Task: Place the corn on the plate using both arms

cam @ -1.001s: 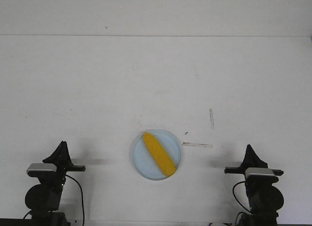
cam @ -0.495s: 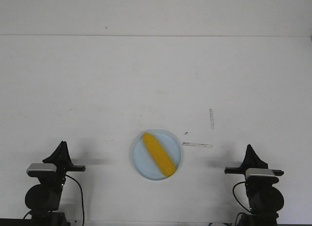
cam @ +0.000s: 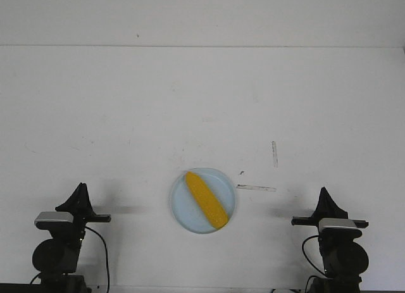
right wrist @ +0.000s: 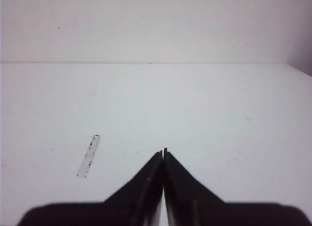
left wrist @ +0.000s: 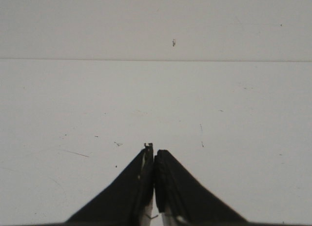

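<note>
The yellow corn (cam: 206, 200) lies slantwise inside the pale blue plate (cam: 185, 211) at the near middle of the white table. My left gripper (cam: 80, 189) is at the near left, well clear of the plate, shut and empty; its closed tips also show in the left wrist view (left wrist: 153, 152). My right gripper (cam: 324, 193) is at the near right, also shut and empty, and shows in the right wrist view (right wrist: 163, 152). Neither wrist view shows the corn or the plate.
Two strips of worn tape lie on the table right of the plate, one flat (cam: 256, 188) and one upright (cam: 274, 154); the upright one also shows in the right wrist view (right wrist: 88, 156). The table's far edge meets a white wall.
</note>
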